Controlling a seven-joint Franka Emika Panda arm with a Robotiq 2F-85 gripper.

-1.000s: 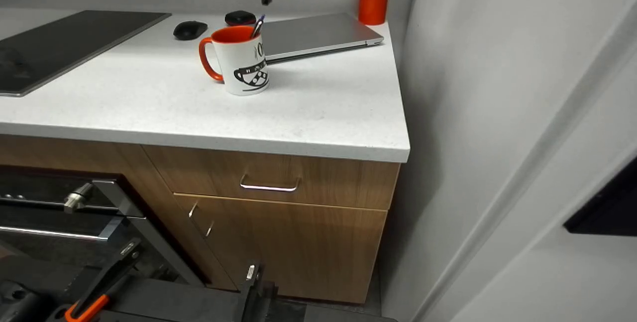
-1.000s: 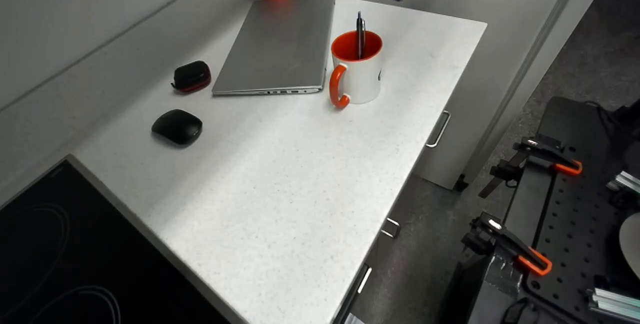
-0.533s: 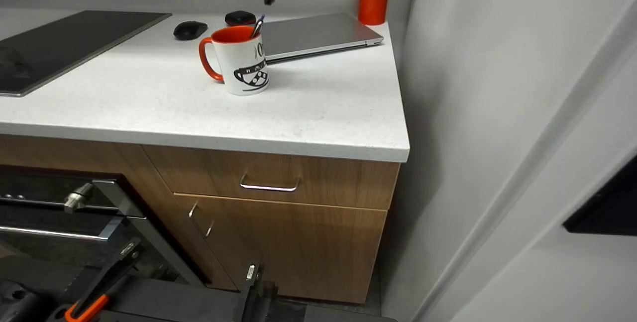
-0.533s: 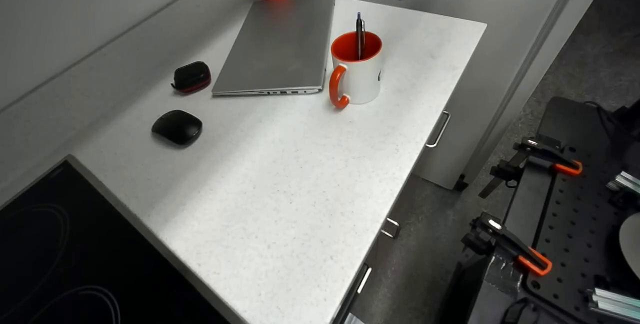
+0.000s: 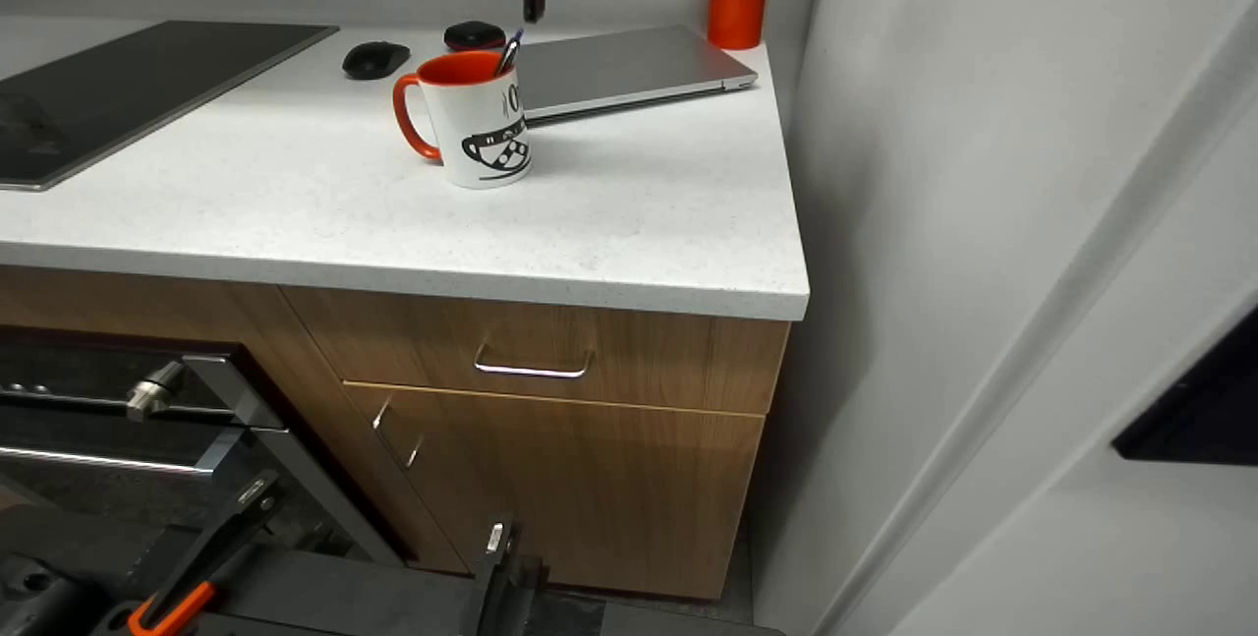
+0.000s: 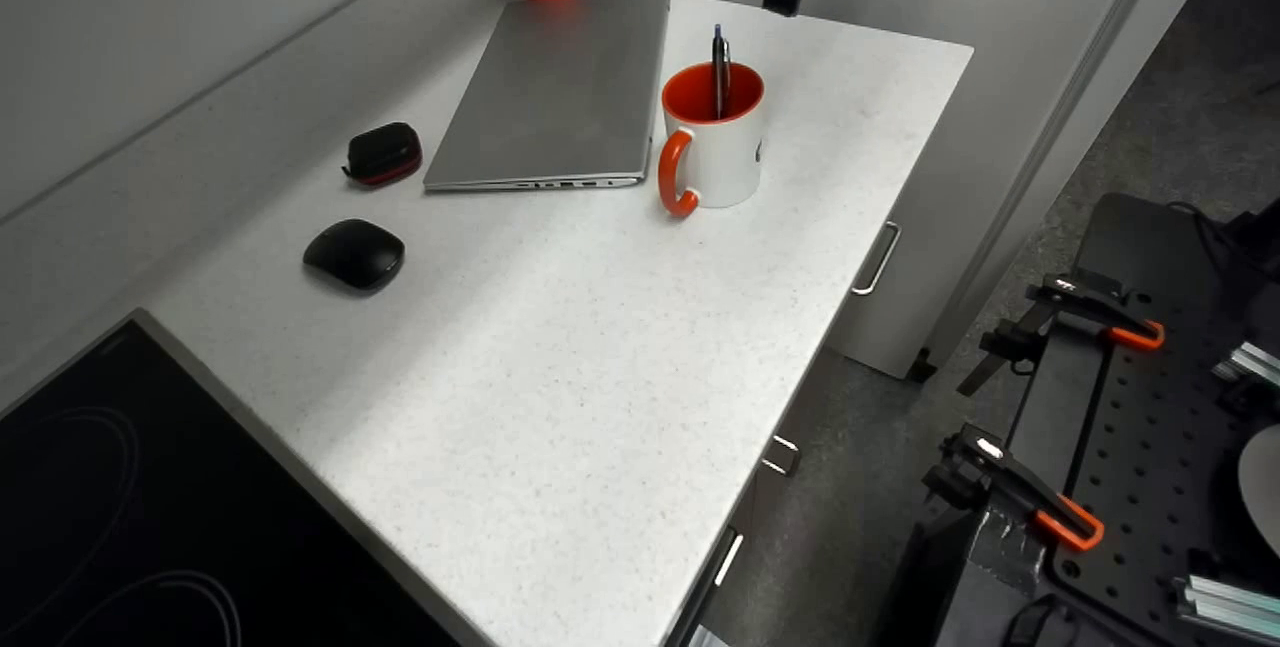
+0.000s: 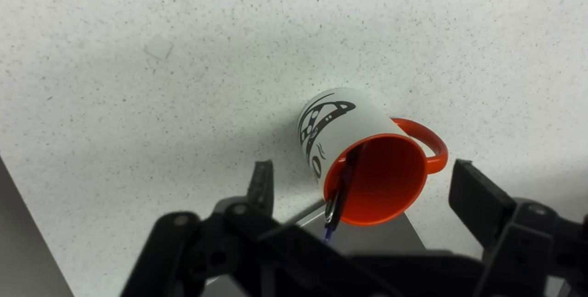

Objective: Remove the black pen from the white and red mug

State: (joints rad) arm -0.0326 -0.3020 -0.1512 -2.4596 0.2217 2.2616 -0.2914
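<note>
Currently I have the gripper (image 7: 364, 165) spread, higher than the white and red mug (image 5: 474, 120); the black pen (image 7: 342, 190) leans inside it, poking over the rim. In both exterior views, unlike the wrist view, I get the black mouse (image 6: 354, 255), toward the mug's handle side.

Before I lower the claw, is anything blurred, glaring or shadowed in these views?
Wrist view: claw soft-focused, mug and pen sharper, though the pen's lower end is murky; in an exterior view, the drawer handle glints; in an exterior view, the counter dims toward the wall.
</note>
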